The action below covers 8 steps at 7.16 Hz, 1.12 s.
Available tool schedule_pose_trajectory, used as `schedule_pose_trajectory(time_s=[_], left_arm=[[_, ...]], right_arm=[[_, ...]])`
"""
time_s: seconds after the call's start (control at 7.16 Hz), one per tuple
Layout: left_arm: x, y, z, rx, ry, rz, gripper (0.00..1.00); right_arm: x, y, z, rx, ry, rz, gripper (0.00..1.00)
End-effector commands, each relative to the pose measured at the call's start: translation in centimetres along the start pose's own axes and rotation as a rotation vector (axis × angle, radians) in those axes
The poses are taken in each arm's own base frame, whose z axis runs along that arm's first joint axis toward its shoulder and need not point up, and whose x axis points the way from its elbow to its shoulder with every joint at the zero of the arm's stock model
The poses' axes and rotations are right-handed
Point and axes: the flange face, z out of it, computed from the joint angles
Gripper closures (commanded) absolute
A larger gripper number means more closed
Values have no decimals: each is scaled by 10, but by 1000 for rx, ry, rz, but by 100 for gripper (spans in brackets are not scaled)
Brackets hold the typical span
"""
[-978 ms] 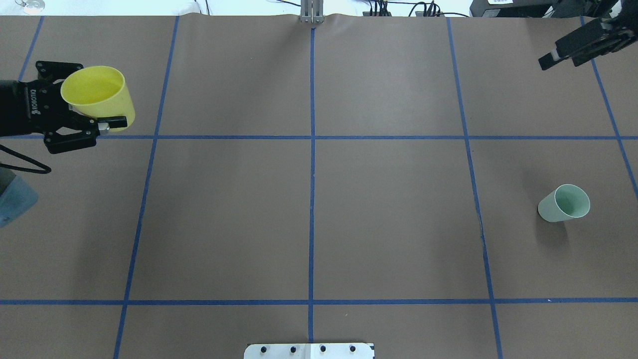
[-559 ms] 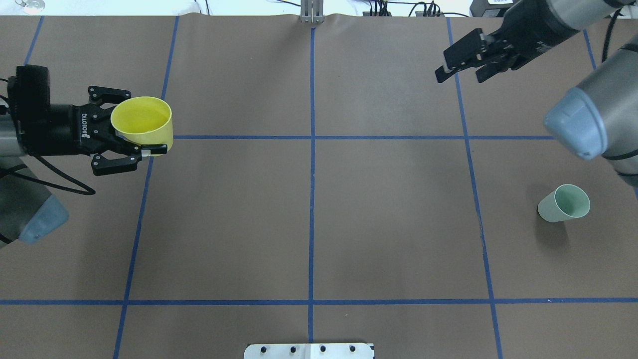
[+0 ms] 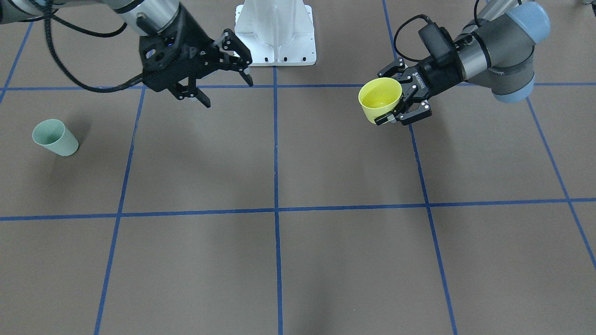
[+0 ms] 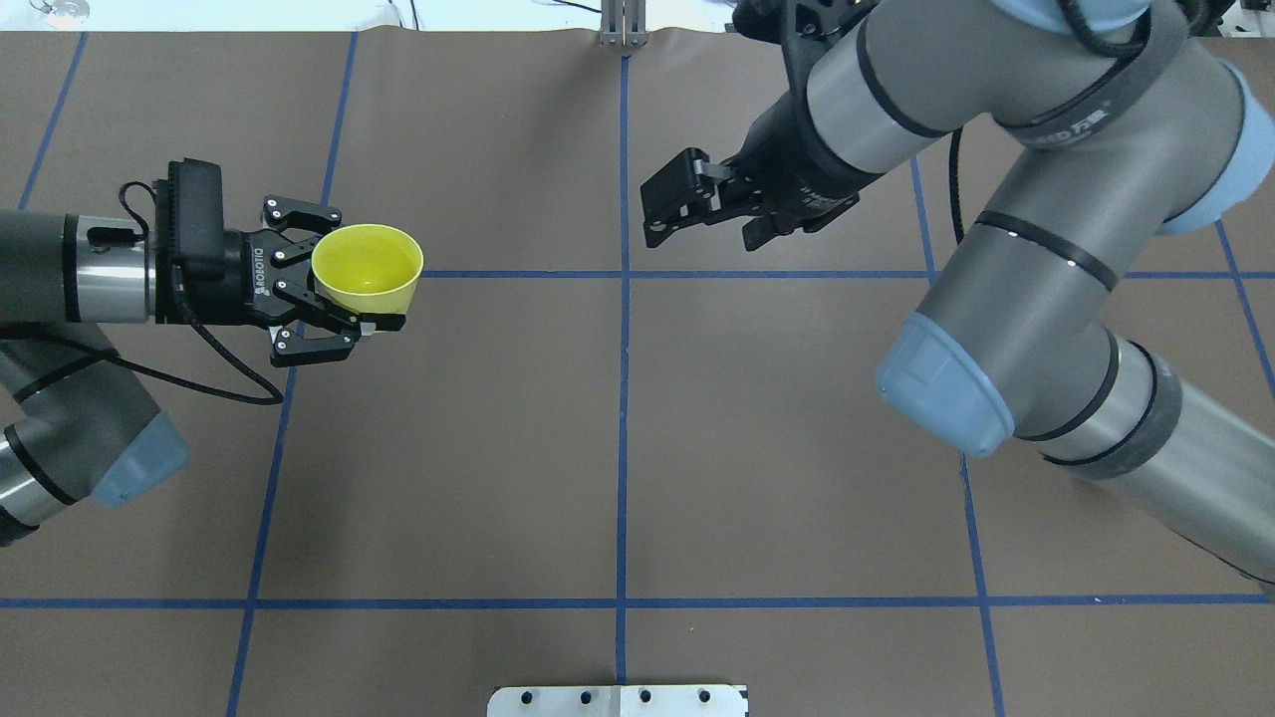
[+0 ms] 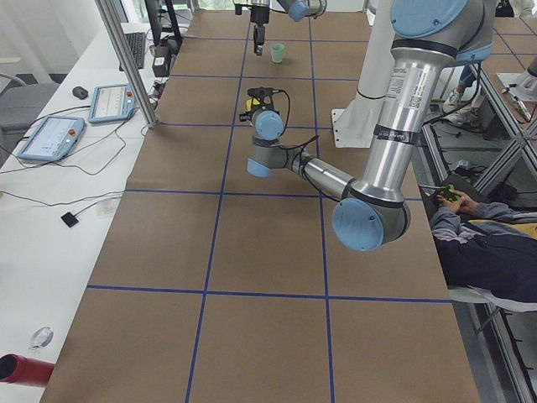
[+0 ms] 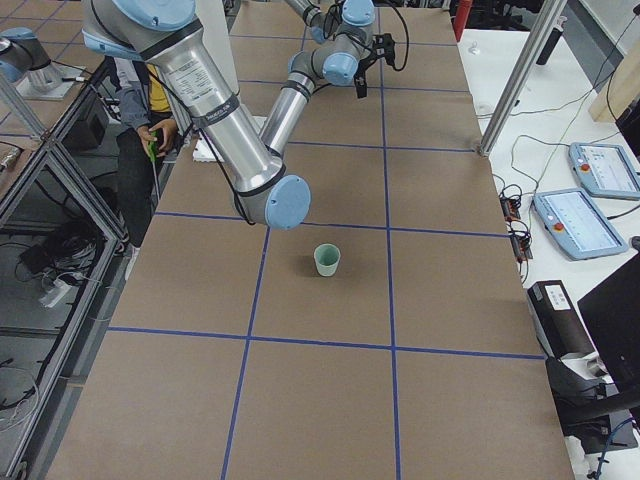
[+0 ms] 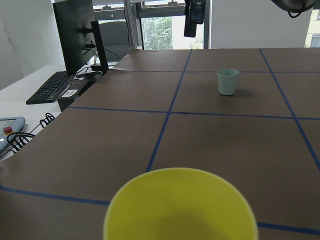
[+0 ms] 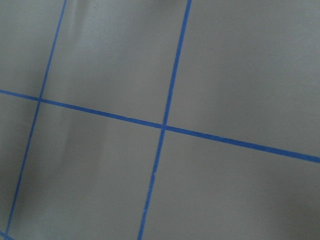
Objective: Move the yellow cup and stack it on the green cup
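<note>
The yellow cup (image 4: 367, 267) is upright in my left gripper (image 4: 365, 275), held above the left part of the table. It also shows in the front view (image 3: 379, 98) and fills the bottom of the left wrist view (image 7: 180, 210). My left gripper (image 3: 384, 98) is closed around its sides. The green cup (image 3: 55, 137) stands upright on the table's far right side, alone (image 6: 327, 260) and far from both grippers. In the overhead view my right arm hides it. My right gripper (image 4: 665, 211) is open and empty, above the table just right of the centre line (image 3: 229, 93).
Blue tape lines (image 4: 623, 398) divide the brown table cover. The white robot base (image 3: 274, 32) stands at the middle of my edge. My right arm's elbow (image 4: 946, 388) hangs over the right half. A seated person (image 5: 474, 227) is beside the table.
My left gripper has carried the yellow cup rightward toward the centre. My right arm has swung left over the table and now covers the green cup in the overhead view.
</note>
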Motion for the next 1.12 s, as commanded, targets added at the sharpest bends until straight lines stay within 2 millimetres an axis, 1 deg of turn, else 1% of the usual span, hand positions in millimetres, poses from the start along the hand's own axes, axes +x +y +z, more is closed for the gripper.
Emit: schedule_pose_trajectory(time_s=[0.0, 0.14, 0.28, 0.42, 0.56, 0.84, 0.98], left_arm=[[30, 6, 40, 3, -30, -3, 94], [36, 2, 57, -1, -77, 24, 93], [51, -4, 78, 6, -91, 20, 93], [62, -3, 87, 11, -99, 14, 93], [63, -4, 88, 14, -107, 15, 93], [65, -9, 89, 26, -102, 18, 92], [68, -12, 92, 35, -94, 19, 91]], right_arm=[[-44, 21, 24, -31, -10, 4, 0], [-69, 18, 29, -59, 13, 27, 0], [-92, 11, 37, -79, 29, 73, 0], [-94, 8, 50, -98, 43, 85, 0], [-91, 5, 62, -115, 60, 98, 0], [-92, 0, 71, -118, 68, 86, 0], [-91, 0, 71, -118, 67, 78, 0]])
